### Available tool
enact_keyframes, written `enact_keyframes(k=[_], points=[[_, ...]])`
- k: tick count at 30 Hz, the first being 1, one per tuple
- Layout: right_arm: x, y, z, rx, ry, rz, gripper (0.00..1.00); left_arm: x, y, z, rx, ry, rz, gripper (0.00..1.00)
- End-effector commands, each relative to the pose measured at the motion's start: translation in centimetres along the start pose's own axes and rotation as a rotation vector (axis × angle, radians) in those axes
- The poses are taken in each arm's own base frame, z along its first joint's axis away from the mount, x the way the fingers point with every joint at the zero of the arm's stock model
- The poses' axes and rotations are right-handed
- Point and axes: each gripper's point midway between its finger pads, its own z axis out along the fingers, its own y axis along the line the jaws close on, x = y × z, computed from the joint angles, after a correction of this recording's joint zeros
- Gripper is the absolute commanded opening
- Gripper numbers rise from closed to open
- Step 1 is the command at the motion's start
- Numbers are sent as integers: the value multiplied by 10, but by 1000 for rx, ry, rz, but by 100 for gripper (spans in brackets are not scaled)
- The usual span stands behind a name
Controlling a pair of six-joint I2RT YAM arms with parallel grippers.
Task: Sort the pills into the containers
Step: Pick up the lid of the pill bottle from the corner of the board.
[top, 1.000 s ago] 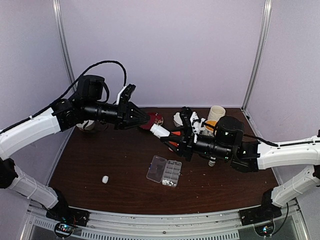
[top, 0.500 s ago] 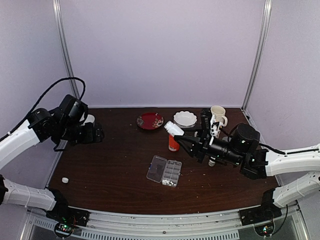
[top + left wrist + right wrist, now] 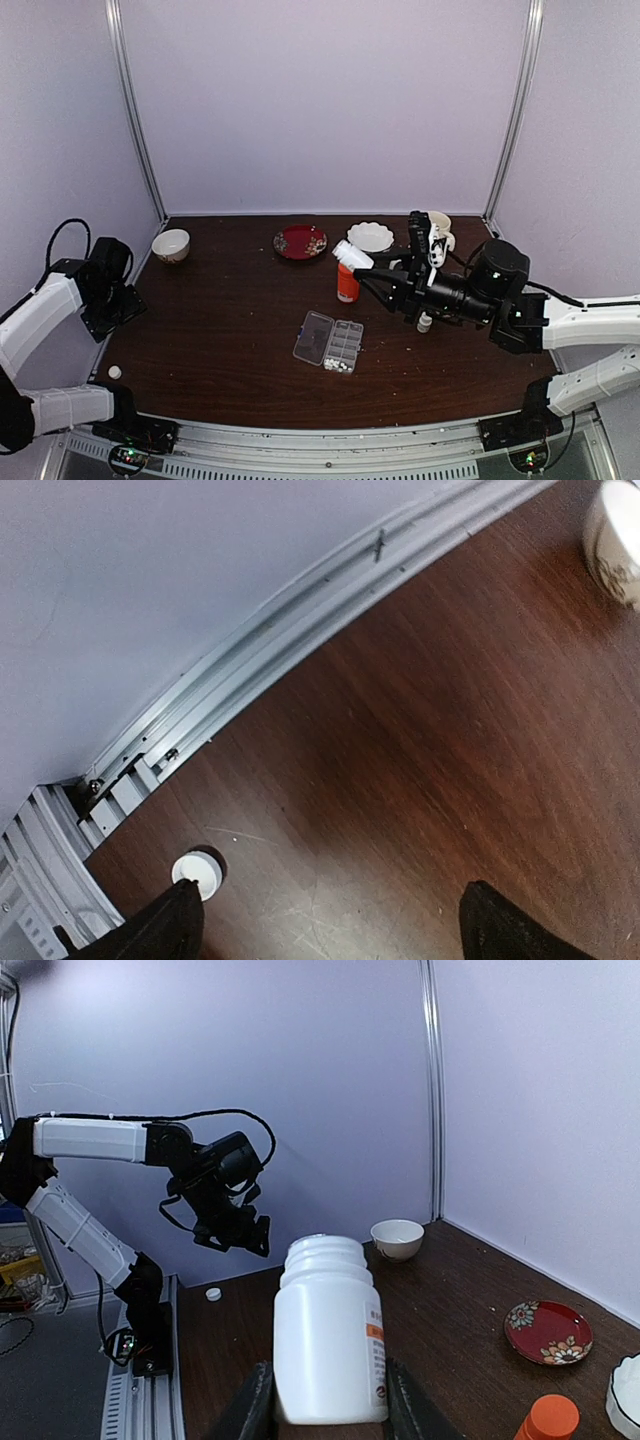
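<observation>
Clear-plastic organizer (image 3: 328,342): 1 unit, mid-table (image 3: 220,320), opened flat, lid to left of cells (image 3: 345,343); cell half's long axis runs approx. near-to-far, slightly slanted; pills (image 3: 336,365) white, in nearest cells, too small to count. Also noted: 1 white bottle (image 3: 352,255), 1 orange bottle (image 3: 347,284), 1 red plate (image 3: 300,241), 1 white dish (image 3: 370,237), 1 bowl (image 3: 171,244), 1 mug (image 3: 435,228), 1 loose cap (image 3: 115,372). My right claw (image 3: 366,268) clamped on white bottle, held off table just above orange bottle, behind organizer; arm stretched low twd centre. My left claw (image 3: 330,895): fingers wide apart, nothing between; arm folded back at left edge, cap just beside one fingertip.
</observation>
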Motion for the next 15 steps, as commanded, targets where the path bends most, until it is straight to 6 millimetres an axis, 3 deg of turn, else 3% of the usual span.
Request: enact_keyframes(k=[1,4,8,15], points=[[-25,15,3,-82,21,-9,0,-13,15,12,-7,-54,-199,91],[-34,20,5,-107,58,-26,0,-3,24,22,-2,-64,-289,86],[-46,21,5,-110,68,-31,0,23,43,32,-58,-23,-404,82],[-59,19,4,-90,61,-18,0,47,75,55,-130,14,-508,81]])
